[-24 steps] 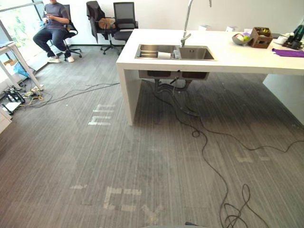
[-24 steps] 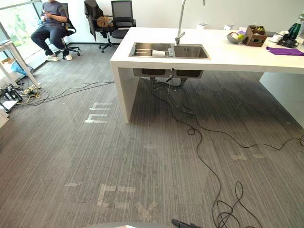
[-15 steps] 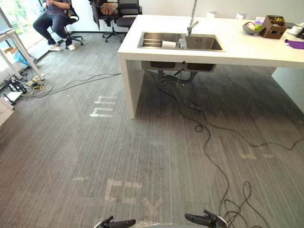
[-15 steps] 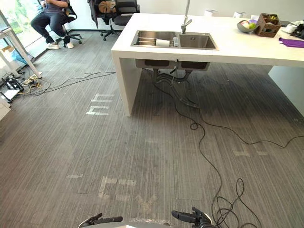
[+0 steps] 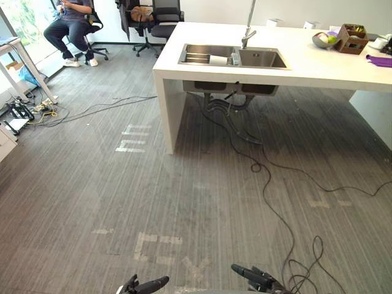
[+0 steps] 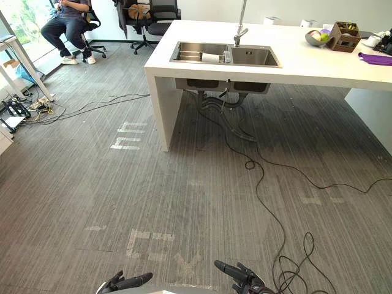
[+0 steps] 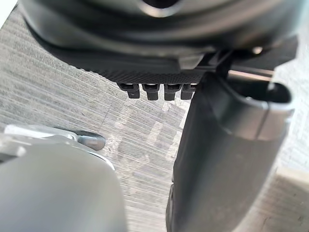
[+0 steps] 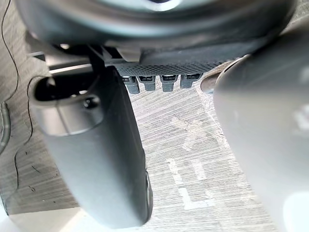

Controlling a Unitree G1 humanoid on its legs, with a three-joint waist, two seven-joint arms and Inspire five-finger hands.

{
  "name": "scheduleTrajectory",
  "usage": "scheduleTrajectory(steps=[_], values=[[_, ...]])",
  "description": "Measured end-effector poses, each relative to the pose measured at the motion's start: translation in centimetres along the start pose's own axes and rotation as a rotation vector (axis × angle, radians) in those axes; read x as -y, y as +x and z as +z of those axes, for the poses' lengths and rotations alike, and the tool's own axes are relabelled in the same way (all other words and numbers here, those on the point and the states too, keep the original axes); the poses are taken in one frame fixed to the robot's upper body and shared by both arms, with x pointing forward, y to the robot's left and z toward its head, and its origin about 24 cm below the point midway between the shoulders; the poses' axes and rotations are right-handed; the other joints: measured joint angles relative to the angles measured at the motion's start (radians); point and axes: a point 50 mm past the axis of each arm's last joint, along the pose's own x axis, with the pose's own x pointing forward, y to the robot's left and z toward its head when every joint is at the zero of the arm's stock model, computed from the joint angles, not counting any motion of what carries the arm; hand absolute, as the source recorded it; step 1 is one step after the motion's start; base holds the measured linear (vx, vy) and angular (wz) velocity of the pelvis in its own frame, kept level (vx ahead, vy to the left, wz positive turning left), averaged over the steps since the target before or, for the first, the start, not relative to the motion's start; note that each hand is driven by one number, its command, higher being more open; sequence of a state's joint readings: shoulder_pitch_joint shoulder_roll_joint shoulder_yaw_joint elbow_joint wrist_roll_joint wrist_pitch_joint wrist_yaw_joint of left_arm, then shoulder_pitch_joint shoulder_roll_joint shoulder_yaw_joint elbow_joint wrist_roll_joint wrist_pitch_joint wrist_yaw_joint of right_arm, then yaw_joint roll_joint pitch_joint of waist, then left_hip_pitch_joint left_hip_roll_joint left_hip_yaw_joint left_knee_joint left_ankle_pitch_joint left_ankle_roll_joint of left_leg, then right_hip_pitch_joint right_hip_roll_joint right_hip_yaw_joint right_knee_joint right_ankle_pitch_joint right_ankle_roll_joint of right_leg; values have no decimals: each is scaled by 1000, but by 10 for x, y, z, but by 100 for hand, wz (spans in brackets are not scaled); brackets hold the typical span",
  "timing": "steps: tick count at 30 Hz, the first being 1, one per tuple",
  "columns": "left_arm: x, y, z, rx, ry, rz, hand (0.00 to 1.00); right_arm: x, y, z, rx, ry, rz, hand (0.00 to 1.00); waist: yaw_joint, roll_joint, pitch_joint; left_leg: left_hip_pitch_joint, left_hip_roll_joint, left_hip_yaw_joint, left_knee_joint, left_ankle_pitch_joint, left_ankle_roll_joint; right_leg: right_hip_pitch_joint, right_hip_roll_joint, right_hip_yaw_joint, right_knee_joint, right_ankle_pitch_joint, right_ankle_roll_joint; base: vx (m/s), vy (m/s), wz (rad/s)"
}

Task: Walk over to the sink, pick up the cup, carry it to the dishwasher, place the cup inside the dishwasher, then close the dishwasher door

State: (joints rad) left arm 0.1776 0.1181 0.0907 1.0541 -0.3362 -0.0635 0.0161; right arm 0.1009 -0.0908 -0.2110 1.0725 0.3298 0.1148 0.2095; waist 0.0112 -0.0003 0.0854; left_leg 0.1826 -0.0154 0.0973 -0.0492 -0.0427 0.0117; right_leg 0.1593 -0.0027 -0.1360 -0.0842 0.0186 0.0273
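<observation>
The cup (image 5: 218,59) appeared as a small white shape in the sink (image 5: 262,59), in the upper middle of the frame. It sat at the right end of the left basin, against the divider, just left of the foot of the tap (image 5: 248,37). It was too small to tell which way its mouth pointed or how its long axis ran.

The sink was set into a white counter (image 5: 318,66) that ran off the upper right. At the far right end of the counter stood a bowl (image 5: 323,40), a brown box (image 5: 351,30) and a purple cloth (image 5: 381,59).

Both hands were at the bottom edge, well apart from the cup, with a wide stretch of grey floor (image 5: 92,196) between. The left hand (image 5: 147,285) was at the lower left of centre, its fingers stretched towards the right. The right hand (image 5: 252,277) was at the lower right of centre, its fingers stretched up and to the left. In both wrist views the fingers lay straight in a row, apart from the thumb, clasping nothing, with striped floor beyond them.

In the upper left corner a person (image 5: 68,21) sat on a chair (image 5: 92,30)
</observation>
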Motion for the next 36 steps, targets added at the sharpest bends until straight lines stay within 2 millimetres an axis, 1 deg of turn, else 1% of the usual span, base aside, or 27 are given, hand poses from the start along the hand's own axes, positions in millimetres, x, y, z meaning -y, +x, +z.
scheduleTrajectory(steps=[7,10,12,13,15,16,17,18,19,20,21,22,23,24,25,26,27,28,29,30,31,32,33,34,35,36], values=[[5,0,5,50,-36,-24,100,1,0,-1,0,8,-1,100,0,-1,0,4,0,-1,0,0,0,4,0,-1,0,0,0,-29,-14,1],[9,-1,9,84,-60,-48,100,2,-1,-2,3,36,0,100,0,-3,1,10,-1,-2,-1,0,1,12,0,-2,0,0,0,-37,-15,1],[14,-1,12,105,-50,-92,100,3,-2,-3,6,51,5,100,0,-5,0,12,-2,-3,0,1,1,13,-2,-3,6,-2,1,-47,-17,1],[16,-2,14,121,-39,-110,100,3,-2,-3,12,60,9,100,-1,-4,1,12,-2,-4,1,1,2,4,-3,-4,29,-13,2,-39,-13,6],[24,-3,18,150,-15,-159,100,2,-3,0,31,75,28,100,-3,-7,4,15,-5,-9,7,1,2,-45,-18,-11,161,-83,5,-44,-4,15],[31,-3,24,179,4,-195,100,-1,-2,2,46,90,44,100,-10,-21,12,21,-19,-19,16,-4,9,-86,-44,-15,280,-147,15,-46,13,20],[35,-4,27,196,16,-210,100,-2,-2,3,53,103,51,100,-10,-30,16,22,-28,-23,22,-7,13,-108,-59,-18,340,-176,18,-72,20,20],[37,-4,34,226,55,-230,100,-4,-2,4,68,123,59,100,-9,-39,21,20,-44,-29,31,-15,27,-157,-90,-27,459,-214,29,-101,20,6],[38,-4,37,240,58,-232,100,-3,-4,9,102,145,65,100,-9,-46,27,19,-53,-27,42,-31,48,-230,-118,-37,623,-227,12,-87,12,0],[36,-4,39,245,59,-228,100,-2,-4,13,123,153,70,100,-10,-53,31,18,-61,-27,51,-38,53,-275,-142,-42,726,-228,-16,-71,-4,1],[34,-4,41,250,52,-213,100,-2,-5,11,130,155,79,100,-17,-62,37,19,-71,-35,71,-50,61,-338,-170,-31,854,-223,-28,20,-22,18],[33,-4,40,246,49,-197,100,-1,-6,8,140,171,76,100,-30,-61,44,28,-67,-53,82,-55,64,-351,-172,-19,878,-246,-4,43,-36,30],[33,-3,40,243,49,-192,100,-1,-6,7,145,183,78,100,-36,-61,46,28,-64,-62,88,-59,65,-351,-171,-17,864,-258,-1,114,-67,33],[32,-3,40,242,41,-182,100,-1,-6,5,150,212,78,100,-41,-60,51,32,-52,-70,96,-70,57,-351,-162,-17,798,-264,-2,144,-105,18],[32,-3,41,237,27,-167,100,-2,-6,5,157,234,81,100,-44,-55,59,37,-31,-71,106,-85,42,-354,-145,-24,718,-264,-1,155,-127,8],[32,-3,41,235,16,-159,100,-3,-6,5,160,242,85,100,-48,-51,67,40,-14,-71,115,-96,32,-355,-133,-30,677,-262,0,179,-170,-4],[33,-3,40,224,-14,-149,100,-5,-6,4,161,251,96,100,-52,-40,76,48,21,-70,134,-123,9,-359,-107,-34,597,-254,2,224,-214,-8],[33,-2,39,213,-63,-143,100,-4,-7,1,156,256,103,100,-53,-33,84,66,59,-67,151,-156,-17,-366,-86,-28,531,-222,6,259,-234,-8],[33,-2,39,212,-84,-139,100,-4,-8,0,159,258,105,100,-53,-33,88,75,75,-66,161,-174,-32,-370,-80,-20,504,-202,7,404,-354,-5],[31,-2,41,217,-113,-131,100,-4,-10,-4,159,267,118,100,-52,-39,97,97,101,-65,187,-216,-64,-373,-77,20,452,-155,13,481,-415,2],[30,-2,41,216,-133,-122,100,-2,-12,-10,154,275,113,100,-50,-40,98,117,128,-65,225,-264,-90,-353,-73,1,459,-42,23,411,-359,11],[31,-1,42,217,-144,-123,100,0,-13,-11,155,285,111,100,-54,-33,103,126,146,-67,248,-277,-104,-349,-59,-21,494,-65,-13,420,-359,26],[38,-2,45,227,-163,-142,100,1,-14,-10,163,302,117,100,-55,-26,113,129,166,-67,291,-281,-106,-356,-56,-39,573,-138,-29,300,-271,31],[41,-2,46,232,-178,-148,100,1,-14,-10,164,310,120,100,-56,-25,114,133,173,-70,307,-281,-106,-356,-57,-50,604,-170,-39,438,-402,41],[47,-2,48,236,-210,-159,100,3,-15,-12,163,315,113,100,-59,-17,115,135,188,-84,340,-280,-104,-346,-57,-74,642,-223,-54,335,-322,42],[49,-2,47,233,-218,-161,100,4,-16,-12,162,315,109,100,-59,-11,111,132,197,-101,385,-274,-98,-327,-53,-91,658,-268,-65,329,-306,40]])
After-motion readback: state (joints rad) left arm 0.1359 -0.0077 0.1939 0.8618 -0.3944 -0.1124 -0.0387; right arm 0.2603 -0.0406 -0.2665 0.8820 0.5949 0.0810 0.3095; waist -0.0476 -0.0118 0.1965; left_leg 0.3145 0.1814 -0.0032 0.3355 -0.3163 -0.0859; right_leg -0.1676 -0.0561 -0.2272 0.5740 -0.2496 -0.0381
